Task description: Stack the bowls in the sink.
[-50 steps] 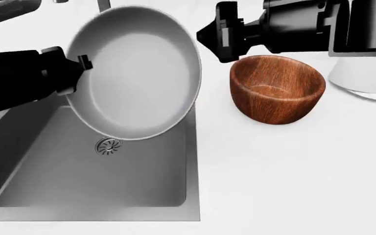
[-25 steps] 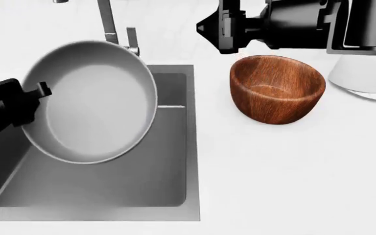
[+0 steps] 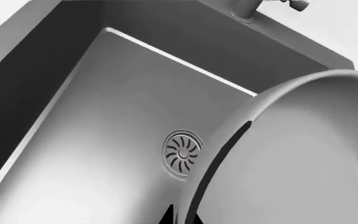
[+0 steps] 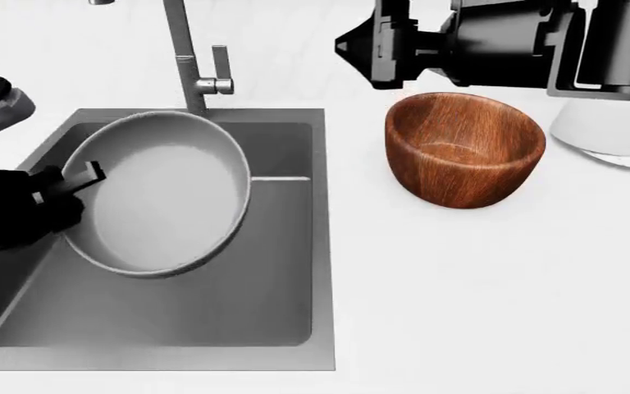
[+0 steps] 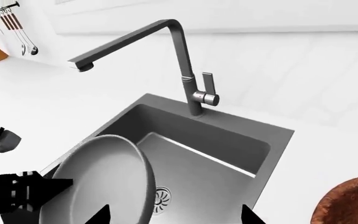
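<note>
Grey bowl (image 4: 162, 205) lowered into sink (image 4: 282, 312), left claw (image 4: 75, 182) gripping

Sink (image 5: 229, 154): dark grey rectangular basin set in a white counter (image 5: 328, 154); round slotted drain (image 5: 160, 199) partly hidden. Faucet (image 5: 179, 56): tall, angled spout, side lever. Grey bowl (image 5: 101, 182): tilted over the basin, rim clamped by the left gripper (image 5: 33, 191). Wooden bowl (image 5: 347, 203): wholly visible, on the counter. Utensils (image 5: 14, 28): hanging in the far corner.
</note>
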{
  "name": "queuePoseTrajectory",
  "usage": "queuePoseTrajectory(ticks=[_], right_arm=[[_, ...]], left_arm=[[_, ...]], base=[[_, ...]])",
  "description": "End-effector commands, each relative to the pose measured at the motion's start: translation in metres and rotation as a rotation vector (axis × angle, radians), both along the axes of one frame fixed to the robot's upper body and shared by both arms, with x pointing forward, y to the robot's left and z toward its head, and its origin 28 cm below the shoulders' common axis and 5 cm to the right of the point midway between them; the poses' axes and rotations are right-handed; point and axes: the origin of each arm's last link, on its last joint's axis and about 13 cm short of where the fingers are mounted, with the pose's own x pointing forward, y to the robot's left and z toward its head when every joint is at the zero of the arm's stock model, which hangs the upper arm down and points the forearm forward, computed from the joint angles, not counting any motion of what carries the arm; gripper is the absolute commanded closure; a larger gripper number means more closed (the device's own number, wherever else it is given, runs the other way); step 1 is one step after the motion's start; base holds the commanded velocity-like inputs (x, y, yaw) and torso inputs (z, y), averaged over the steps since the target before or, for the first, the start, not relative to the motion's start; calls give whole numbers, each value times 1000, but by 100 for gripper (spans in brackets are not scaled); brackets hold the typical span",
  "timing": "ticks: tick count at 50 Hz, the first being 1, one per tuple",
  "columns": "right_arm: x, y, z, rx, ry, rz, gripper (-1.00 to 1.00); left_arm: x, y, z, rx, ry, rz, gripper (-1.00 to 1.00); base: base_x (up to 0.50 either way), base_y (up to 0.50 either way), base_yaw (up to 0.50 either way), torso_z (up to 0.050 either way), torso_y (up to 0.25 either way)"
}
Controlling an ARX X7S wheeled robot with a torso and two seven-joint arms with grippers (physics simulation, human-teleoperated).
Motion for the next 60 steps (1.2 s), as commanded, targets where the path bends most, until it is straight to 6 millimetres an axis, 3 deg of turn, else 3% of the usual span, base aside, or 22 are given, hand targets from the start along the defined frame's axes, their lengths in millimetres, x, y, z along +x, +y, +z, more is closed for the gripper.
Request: queuePoseTrajectory(ticks=[1,14,33,46,47,60], right_arm=[[0,-1,-2,12,2,-6,-100],[2,-4,-4,12,9,-23,-100],[3,-5,-8,10,14,-31,-100],[5,-7,-10,8,17,-45,-100],[5,-7,-10,9,17,-45,-100],[4,-5,-7,9,11,-42,-100]], left_arm=[[23,-3,-18,-10,59,-25,100],[42,-6,-43,-6,107,-45,100],[39,-8,-81,3,214,-59,100],[44,-7,-92,8,244,-68,100],[44,-7,-92,8,244,-67,-100],[41,-3,-86,19,231,-52,-100]], base=[[0,0,0,0,0],[0,0,0,0,1],[0,0,0,0,1],[0,0,0,0,0],[0,0,0,0,0],[0,0,0,0,0]])
